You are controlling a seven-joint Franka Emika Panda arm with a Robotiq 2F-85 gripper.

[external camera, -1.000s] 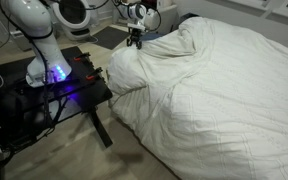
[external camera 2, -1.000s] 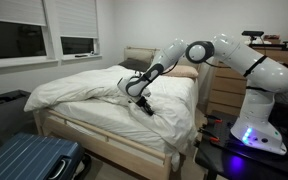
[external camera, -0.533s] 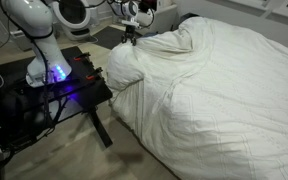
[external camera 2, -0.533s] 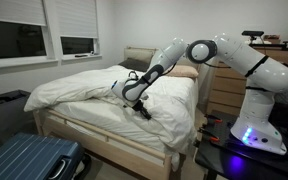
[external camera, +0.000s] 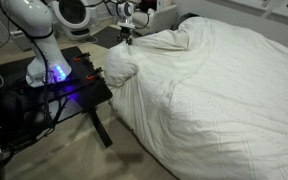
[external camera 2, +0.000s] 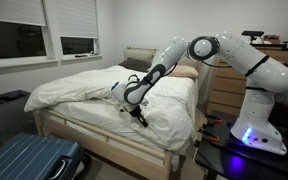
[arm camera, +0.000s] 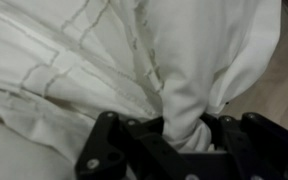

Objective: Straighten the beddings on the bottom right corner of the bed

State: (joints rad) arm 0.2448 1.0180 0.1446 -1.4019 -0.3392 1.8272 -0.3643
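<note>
At nine o'clock in an exterior view the white jointed robot arm [external camera: 34,30] rises from its black metal stand [external camera: 69,85]. Moving right, its black two-fingered gripper [external camera: 127,34] sits at eleven o'clock, and from there across to three o'clock the large white quilted fabric beddings [external camera: 214,90] lie spread and wrinkled. What we see changed over the last second: the gripper has crept up and leftward towards eleven o'clock, taking a gathered corner of the cover with it, so the bulging fold beneath it now hangs closer to the stand. In an exterior view that shows the pale wooden frame of the wide low white bed [external camera 2: 94,138], the gripper [external camera 2: 135,112] has slid from the centre towards seven o'clock, nearer the mattress edge. The wrist view settles the grip: the black fingers [arm camera: 106,150] at six o'clock are pinched together on a twisted rope of the white fabric. We judge the pull on the corner is under way, yet the cover there is bunched and creased, so the straightening is not finished
</note>
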